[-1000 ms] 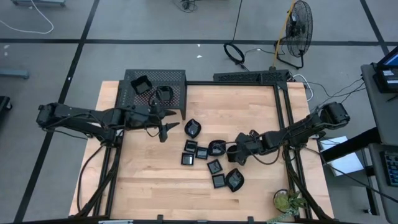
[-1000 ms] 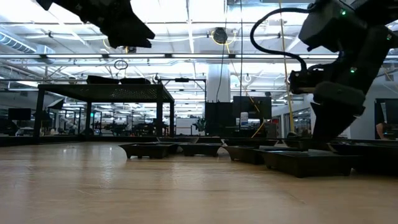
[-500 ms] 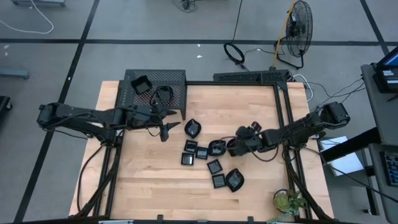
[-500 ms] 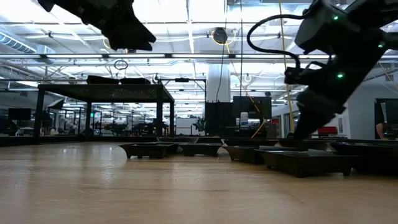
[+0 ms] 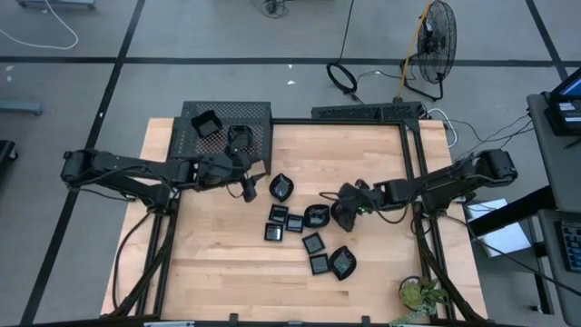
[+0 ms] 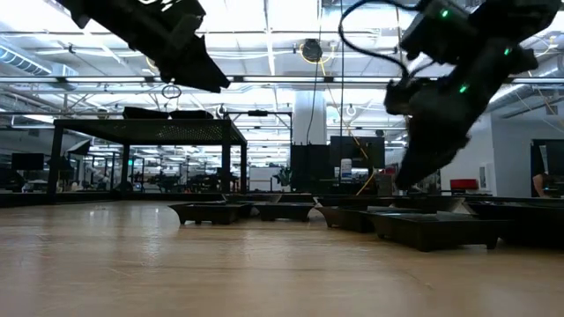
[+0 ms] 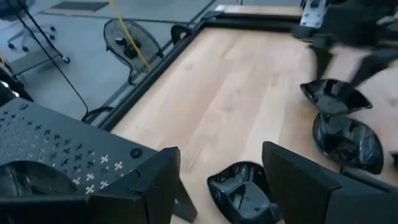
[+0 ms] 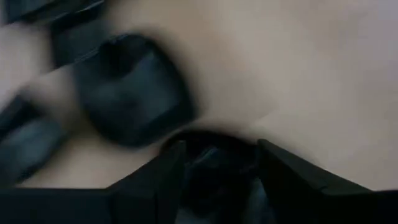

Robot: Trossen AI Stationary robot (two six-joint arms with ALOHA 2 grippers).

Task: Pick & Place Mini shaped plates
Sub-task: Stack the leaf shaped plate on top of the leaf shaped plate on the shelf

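The mini shaped plates [image 5: 309,232], clustered mid-surface, are judged light, rigid, slippery, best pinched across a raised rim; right gripper [image 5: 343,211] jaws are seen around one, left gripper [image 5: 248,186] jaws wide, empty.

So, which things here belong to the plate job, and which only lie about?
Job: small glossy black plates clustered mid-table; black mesh metal rack holding two more; right hand; left hand.
Lying about: green potted plant; floor fan.
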